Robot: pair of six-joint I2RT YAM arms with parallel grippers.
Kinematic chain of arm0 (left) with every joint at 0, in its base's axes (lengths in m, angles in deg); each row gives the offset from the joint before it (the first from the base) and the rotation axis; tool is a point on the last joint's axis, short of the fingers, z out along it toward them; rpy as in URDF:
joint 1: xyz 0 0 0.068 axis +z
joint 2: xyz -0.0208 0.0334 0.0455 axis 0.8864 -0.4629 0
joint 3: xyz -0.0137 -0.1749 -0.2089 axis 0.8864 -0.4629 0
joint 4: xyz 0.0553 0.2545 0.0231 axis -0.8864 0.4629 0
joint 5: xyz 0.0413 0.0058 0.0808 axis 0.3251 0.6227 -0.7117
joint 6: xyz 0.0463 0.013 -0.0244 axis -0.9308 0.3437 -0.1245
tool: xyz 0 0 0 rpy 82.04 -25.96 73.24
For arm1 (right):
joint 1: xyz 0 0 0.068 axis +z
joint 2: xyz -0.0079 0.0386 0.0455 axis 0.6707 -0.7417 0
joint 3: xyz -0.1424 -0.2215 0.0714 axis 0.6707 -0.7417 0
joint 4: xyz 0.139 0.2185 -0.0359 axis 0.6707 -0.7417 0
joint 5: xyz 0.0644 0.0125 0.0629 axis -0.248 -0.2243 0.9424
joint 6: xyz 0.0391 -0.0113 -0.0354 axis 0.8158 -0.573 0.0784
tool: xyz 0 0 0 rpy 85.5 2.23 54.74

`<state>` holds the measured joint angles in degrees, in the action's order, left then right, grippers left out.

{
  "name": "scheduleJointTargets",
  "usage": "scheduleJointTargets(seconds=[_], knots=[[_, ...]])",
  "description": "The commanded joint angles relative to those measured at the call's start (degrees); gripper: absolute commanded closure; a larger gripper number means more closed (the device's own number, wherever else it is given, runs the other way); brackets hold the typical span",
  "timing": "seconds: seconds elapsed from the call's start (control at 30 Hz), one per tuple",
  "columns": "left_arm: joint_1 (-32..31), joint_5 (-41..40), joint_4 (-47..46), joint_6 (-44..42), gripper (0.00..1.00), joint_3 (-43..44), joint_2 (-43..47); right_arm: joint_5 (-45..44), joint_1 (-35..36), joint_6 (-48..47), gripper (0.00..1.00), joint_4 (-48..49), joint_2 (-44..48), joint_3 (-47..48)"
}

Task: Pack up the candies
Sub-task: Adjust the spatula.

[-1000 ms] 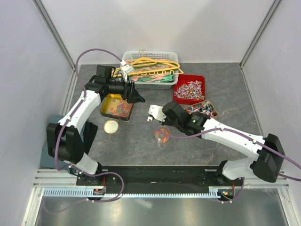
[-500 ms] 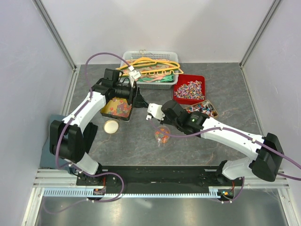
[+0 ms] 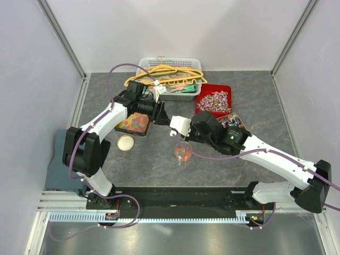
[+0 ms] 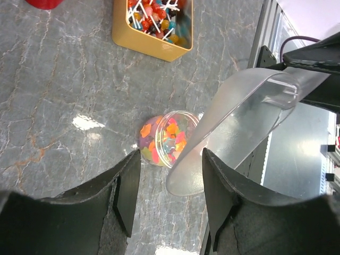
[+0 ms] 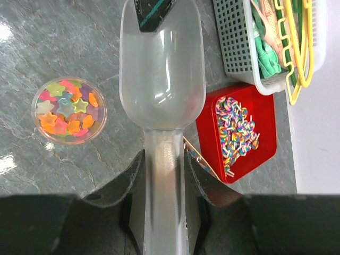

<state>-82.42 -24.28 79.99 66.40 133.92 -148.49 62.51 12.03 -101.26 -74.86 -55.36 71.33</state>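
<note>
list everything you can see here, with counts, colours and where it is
basket: one, white, back of table
hangers: several, mostly yellow, in the basket
red tray: one, right of basket, holds many striped candies
gold tins: two; left one holds gummies, right one holds lollipops
jar: one, clear, table centre, filled with star gummies
lid: one, cream, left of jar
scoop: one, clear, looks empty, beside jar
left gripper: open, empty, near scoop's mouth
right gripper: shut on scoop handle

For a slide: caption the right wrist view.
Right gripper holds an empty clear scoop beside a jar of star gummies.
</note>
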Motion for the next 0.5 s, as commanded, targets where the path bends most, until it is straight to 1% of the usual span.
scheduleJointTargets(seconds=[0.0, 0.03, 0.1, 0.13, 0.23, 0.33, 0.43, 0.47], knots=[[0.2, -3.0, 0.0, -2.6, 0.41, 0.6, -0.8, -1.4, -0.2, 0.8, 1.0, 3.1, 3.2, -0.4], [0.1, -3.0, 0.0, -2.7, 0.39, 0.6, -0.6, -2.8, -0.2, 0.5, 1.0, 3.4, 3.4, -0.7], [0.2, -3.0, 0.2, -2.8, 0.33, 0.8, 0.4, -4.5, -0.4, 0.0, 1.0, 4.0, 3.6, -1.9], [0.2, -3.0, 0.5, -2.9, 0.27, 0.9, 0.9, -5.6, -0.5, -0.2, 1.0, 4.2, 4.2, -2.3], [0.6, -3.8, 1.1, -3.2, 0.18, 2.0, 2.7, -8.2, -1.6, -0.5, 1.0, 4.8, 5.5, -3.7], [0.7, -5.9, 2.0, -3.6, 0.14, 3.3, 3.9, -9.4, -3.5, -0.7, 1.0, 5.3, 7.0, -5.0], [0.6, -9.6, 2.2, -3.1, 0.12, 4.2, 3.8, -11.8, -5.8, -1.0, 1.0, 6.0, 8.6, -6.5], [0.4, -12.0, 2.1, -2.4, 0.11, 4.7, 3.4, -13.3, -7.6, -1.0, 1.0, 6.6, 9.1, -6.9]])
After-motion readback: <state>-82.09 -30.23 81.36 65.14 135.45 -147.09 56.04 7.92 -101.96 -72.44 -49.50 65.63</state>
